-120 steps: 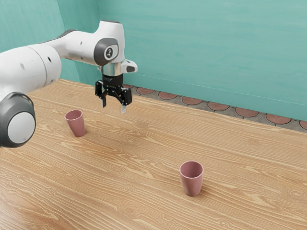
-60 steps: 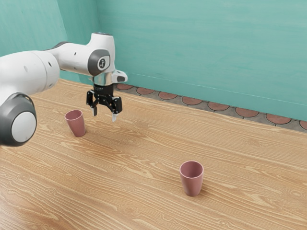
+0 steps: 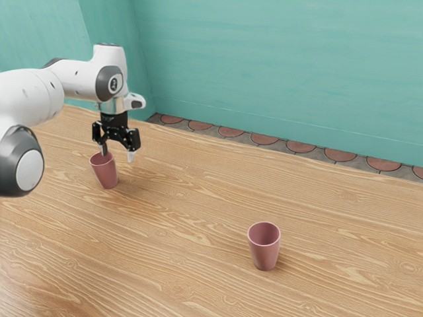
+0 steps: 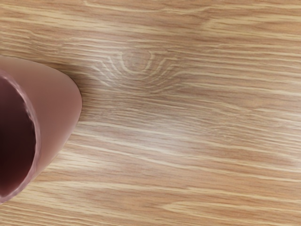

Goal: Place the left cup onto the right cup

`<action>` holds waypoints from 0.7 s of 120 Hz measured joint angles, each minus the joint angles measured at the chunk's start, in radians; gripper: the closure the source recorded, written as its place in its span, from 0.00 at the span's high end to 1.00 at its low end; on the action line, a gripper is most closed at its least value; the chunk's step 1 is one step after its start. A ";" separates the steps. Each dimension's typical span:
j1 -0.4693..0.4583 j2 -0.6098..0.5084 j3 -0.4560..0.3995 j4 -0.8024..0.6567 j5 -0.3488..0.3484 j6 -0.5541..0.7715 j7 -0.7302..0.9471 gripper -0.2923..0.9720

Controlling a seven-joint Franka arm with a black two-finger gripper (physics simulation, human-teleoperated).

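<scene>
Right cup: mauve, upright, mouth up. It stands alone on the wooden bench, nearest to me, toward the exterior view's right. Nothing touches it.

Left cup: same colour and shape, also upright. It is well apart from the right cup, farther back toward the bench's far edge and at the exterior view's left.

Gripper: black, pointing straight down from the white arm, level with the left cup's rim. Released, with fingers spread and grasping nothing. One finger sits at the cup's rim. The other hangs outside the cup over bare wood, on the side toward the exterior view's right. Contact with the rim: cannot tell.

Wrist view: the left cup's rim, outer wall and dark interior, just under the hand and off to one side. Bare wood grain lies beside it.

Farthest: a strip of reddish tiles along the bench's far edge, then the teal wall.
</scene>
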 joint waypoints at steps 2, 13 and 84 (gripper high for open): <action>0.006 0.003 -0.002 0.004 0.000 0.001 0.003 0.77; 0.035 0.026 -0.017 0.037 -0.001 0.003 0.015 0.77; 0.119 0.098 -0.076 0.109 -0.002 0.066 0.064 0.77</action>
